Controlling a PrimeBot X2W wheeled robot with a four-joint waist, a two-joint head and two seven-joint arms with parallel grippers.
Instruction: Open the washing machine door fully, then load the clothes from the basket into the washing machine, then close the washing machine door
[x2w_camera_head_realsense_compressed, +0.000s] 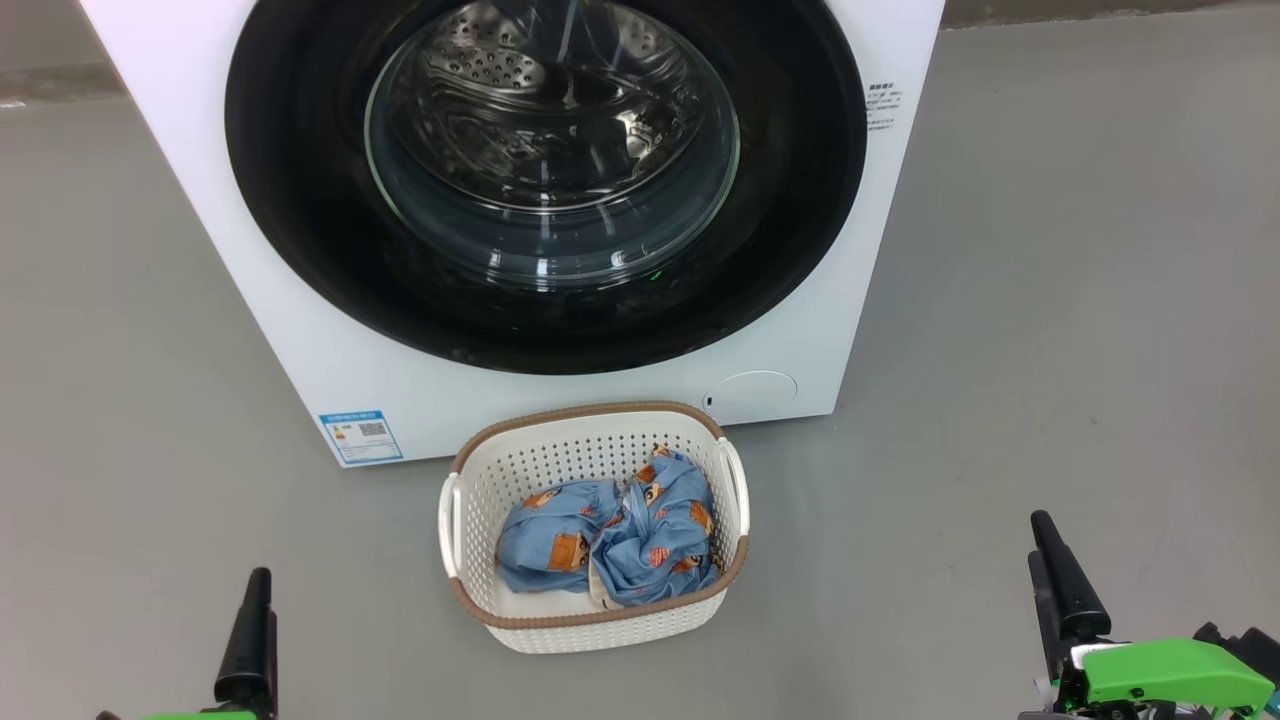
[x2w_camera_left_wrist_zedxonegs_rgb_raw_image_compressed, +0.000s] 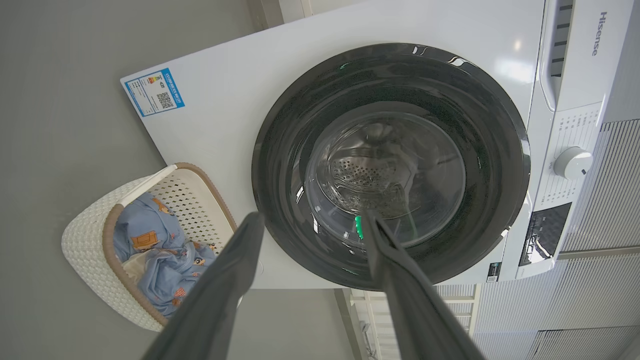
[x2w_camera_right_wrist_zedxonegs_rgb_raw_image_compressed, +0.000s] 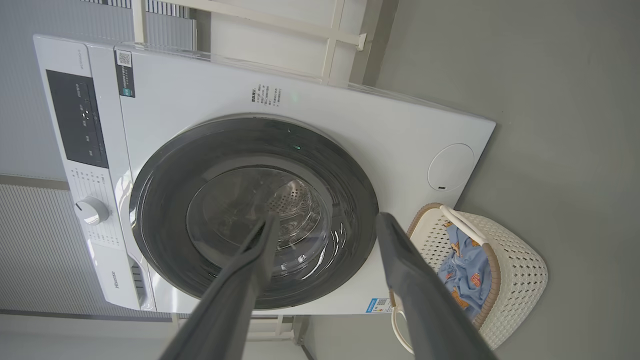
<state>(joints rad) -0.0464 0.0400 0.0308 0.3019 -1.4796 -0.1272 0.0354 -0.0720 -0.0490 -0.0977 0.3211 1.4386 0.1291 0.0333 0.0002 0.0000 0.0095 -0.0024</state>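
The white washing machine (x2w_camera_head_realsense_compressed: 300, 380) stands ahead of me, its round black-ringed door (x2w_camera_head_realsense_compressed: 290, 200) shut flat against the front; the steel drum shows through the glass. On the floor just before it sits the cream basket (x2w_camera_head_realsense_compressed: 590, 625) holding light blue printed clothes (x2w_camera_head_realsense_compressed: 620, 540). My left gripper (x2w_camera_head_realsense_compressed: 260, 590) is low at the left of the basket and my right gripper (x2w_camera_head_realsense_compressed: 1040, 540) low at the right, both well short of the machine. In the left wrist view my left gripper (x2w_camera_left_wrist_zedxonegs_rgb_raw_image_compressed: 312, 220) is open and empty, facing the door (x2w_camera_left_wrist_zedxonegs_rgb_raw_image_compressed: 285, 150). In the right wrist view my right gripper (x2w_camera_right_wrist_zedxonegs_rgb_raw_image_compressed: 327, 221) is open and empty too.
Grey floor lies on both sides of the machine and the basket. A blue sticker (x2w_camera_head_realsense_compressed: 360, 435) and a round cover (x2w_camera_head_realsense_compressed: 750, 395) mark the machine's lower front. The control panel's knob (x2w_camera_left_wrist_zedxonegs_rgb_raw_image_compressed: 572, 162) is above the door. A ribbed wall (x2w_camera_left_wrist_zedxonegs_rgb_raw_image_compressed: 600, 280) stands behind.
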